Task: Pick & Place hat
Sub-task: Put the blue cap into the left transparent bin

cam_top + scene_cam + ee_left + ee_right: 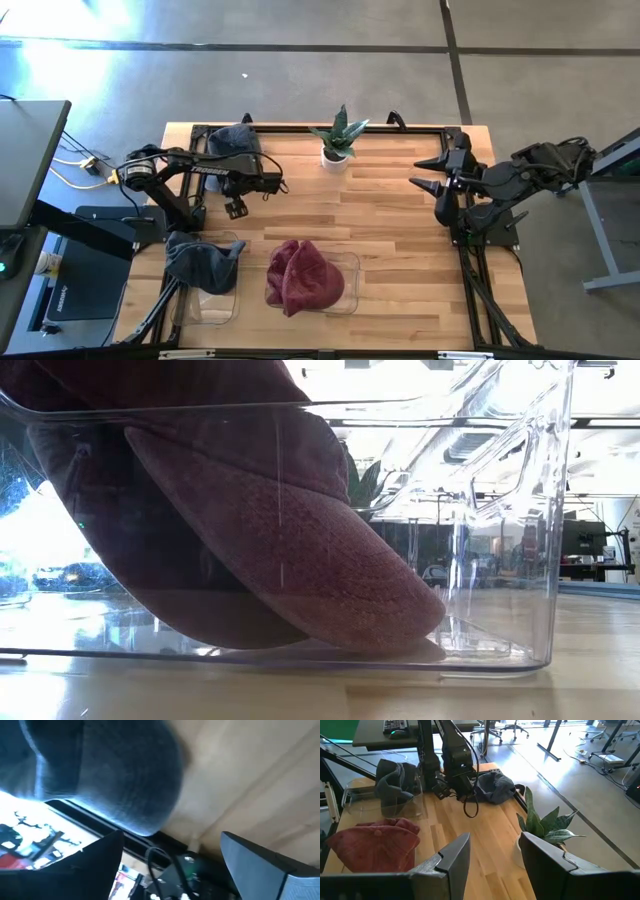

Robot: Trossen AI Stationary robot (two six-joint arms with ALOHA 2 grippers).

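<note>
Two hats already sat in clear bins (345,290), while the left end effector (236,208), fingers apart, hovered near the remaining blue-grey hat (233,140).

no legible text, labels, brands or numbers anywhere

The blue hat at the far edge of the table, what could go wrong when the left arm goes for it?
The blue hat lies bunched against the table's black edge rail, so the open left gripper might catch the rail or pinch only loose fabric. The gray hat already droops over the rim of its clear bin, and a passing arm could drag it out. The potted plant stands close by and might be tipped.
</note>
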